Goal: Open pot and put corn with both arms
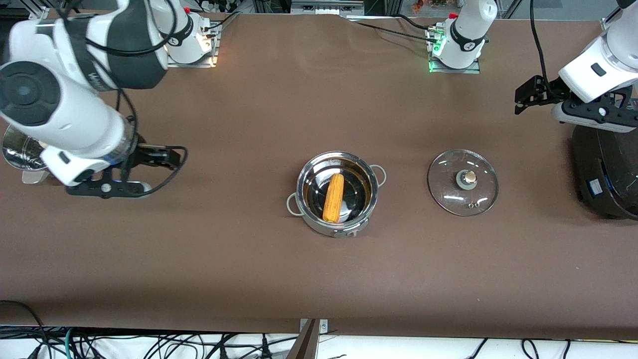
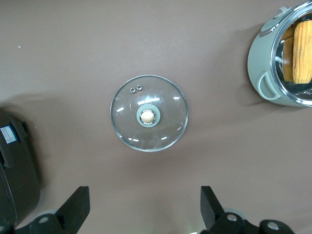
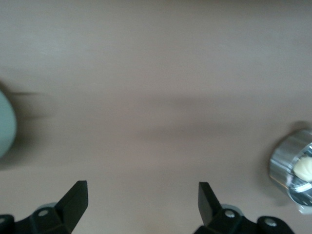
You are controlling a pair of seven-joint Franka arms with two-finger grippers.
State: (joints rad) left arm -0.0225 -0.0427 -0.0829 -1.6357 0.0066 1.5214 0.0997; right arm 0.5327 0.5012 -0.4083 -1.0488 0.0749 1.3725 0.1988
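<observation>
Corn (image 1: 333,198) is lying inside the open pot (image 1: 336,193) mid-counter (image 1: 319,269); glass lid (image 1: 463,182) is sitting beside it toward the left arm's end. Left end effector (image 1: 521,103) is hanging wide over bare counter beside the black cooker (image 1: 605,174). Right end effector (image 1: 177,155) is hanging wide and empty near the steamer basket (image 1: 20,149), well apart from the pot.

Table layout: pot (image 1: 336,193) mid-table, corn (image 1: 333,198) lying inside.
Lid (image 1: 463,182) flat on table beside pot, toward left arm's end, apart from it; black cooker (image 1: 605,172) at that end's edge; steamer basket (image 1: 20,149) with bun (image 3: 303,168) inside at right arm's end.
</observation>
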